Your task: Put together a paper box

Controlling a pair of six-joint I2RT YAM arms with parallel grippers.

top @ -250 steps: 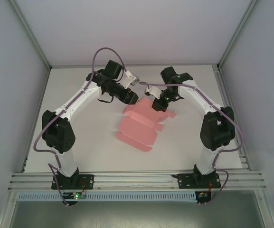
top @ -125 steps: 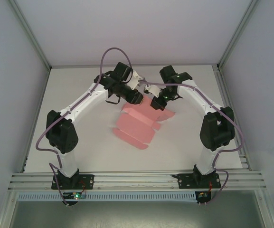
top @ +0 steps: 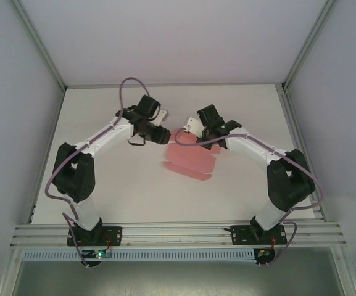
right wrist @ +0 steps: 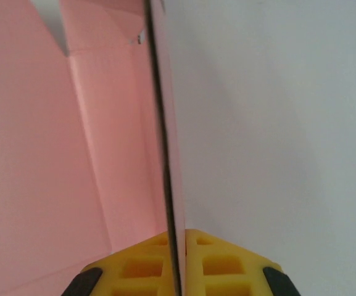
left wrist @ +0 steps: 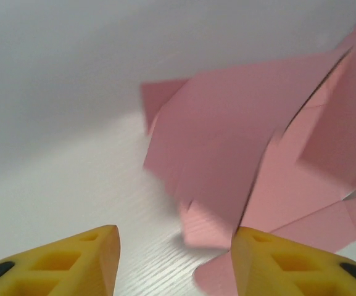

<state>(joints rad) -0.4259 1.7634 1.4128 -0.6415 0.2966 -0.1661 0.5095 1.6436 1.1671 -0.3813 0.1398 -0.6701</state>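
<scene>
The pink paper box (top: 190,159) is a die-cut sheet with flaps, partly folded up on the white table between the two arms. My right gripper (top: 195,132) holds its far edge. In the right wrist view the yellow pads (right wrist: 137,268) are pressed together on a thin upright panel of the paper box (right wrist: 54,154). My left gripper (top: 165,136) sits just left of the sheet. In the left wrist view its yellow fingers (left wrist: 73,262) stand apart over bare table. The paper box (left wrist: 239,135) rises ahead, and one flap lies beside the right finger.
The white table (top: 103,179) has bare room to the left, right and front of the sheet. An aluminium rail (top: 178,234) runs along the near edge by the arm bases. Grey walls with corner posts (top: 39,46) close in the sides and back.
The left gripper has opened and drawn back to the left of the sheet. The right gripper has turned mostly in place with the paper in its grip, and the sheet now looks more folded and compact.
</scene>
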